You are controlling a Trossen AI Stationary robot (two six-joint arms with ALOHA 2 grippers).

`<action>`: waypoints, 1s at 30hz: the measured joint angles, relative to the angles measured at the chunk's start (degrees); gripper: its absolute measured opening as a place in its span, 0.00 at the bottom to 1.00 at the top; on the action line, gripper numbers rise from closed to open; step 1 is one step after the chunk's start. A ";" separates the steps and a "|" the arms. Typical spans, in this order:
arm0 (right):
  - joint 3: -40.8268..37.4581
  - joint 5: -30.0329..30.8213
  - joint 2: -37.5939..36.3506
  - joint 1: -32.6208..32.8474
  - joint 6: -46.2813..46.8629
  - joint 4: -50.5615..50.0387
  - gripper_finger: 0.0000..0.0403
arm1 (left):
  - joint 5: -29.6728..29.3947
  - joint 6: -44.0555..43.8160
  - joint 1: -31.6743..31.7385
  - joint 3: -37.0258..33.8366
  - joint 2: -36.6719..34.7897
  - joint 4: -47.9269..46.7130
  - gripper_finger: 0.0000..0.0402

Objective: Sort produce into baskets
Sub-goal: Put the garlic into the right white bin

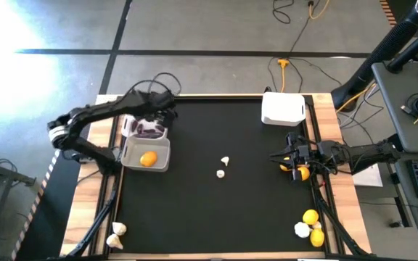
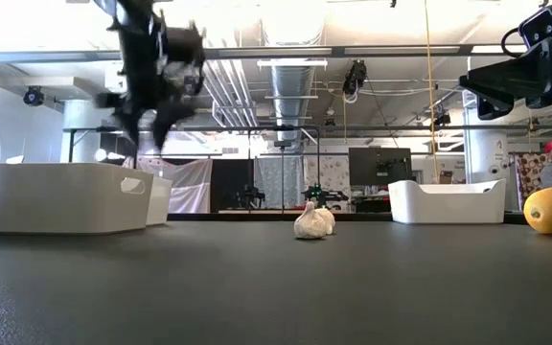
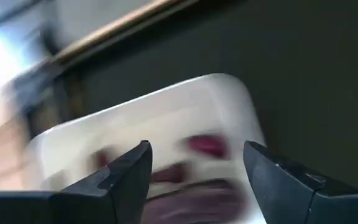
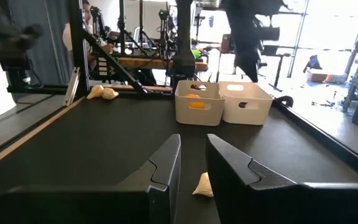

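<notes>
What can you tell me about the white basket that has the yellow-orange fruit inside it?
The basket with the fruit is a shallow white bin, plastic by its look, rectangular with rounded corners and a cut-out handle in its end wall. It stands upright on the black mat near the left edge, against a second basket that holds purple pieces. One yellow-orange fruit lies inside. The left hand hangs open above the second basket, touching neither.

Robotics lab or workshop hall. Exposed ducting [image 2: 290,81] under high ceiling, monitor [image 2: 379,165] on far bench, tripods and stands [image 4: 135,37] across open floor, cables [image 1: 296,51] trailing over grey concrete floor [image 1: 194,29], black-matted worktop [image 1: 216,210] with wooden edges.
</notes>
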 joint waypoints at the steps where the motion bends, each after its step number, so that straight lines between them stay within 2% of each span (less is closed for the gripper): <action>1: 0.00 0.00 0.00 0.00 -0.02 0.00 0.17 | 0.05 1.13 -3.10 -0.34 -1.27 3.47 0.59; 8: -0.02 0.00 0.00 -0.02 0.00 0.00 0.17 | 1.15 24.61 -23.13 -3.03 -3.68 30.34 0.57; 15: -0.01 0.02 0.00 -0.02 0.00 0.00 0.17 | 2.15 38.91 -33.31 -3.09 1.02 50.97 0.54; 22: 0.00 0.00 0.00 -0.02 -0.01 0.00 0.17 | 11.93 43.42 -38.33 -5.31 9.26 67.02 0.51; 27: 0.00 0.01 0.00 -0.01 -1.06 0.03 0.17 | 12.33 43.15 -41.29 -8.35 16.23 76.43 0.51; 30: -0.02 0.23 0.00 -0.02 -8.28 1.73 0.17 | 10.94 41.54 -42.52 -9.55 20.49 82.53 0.51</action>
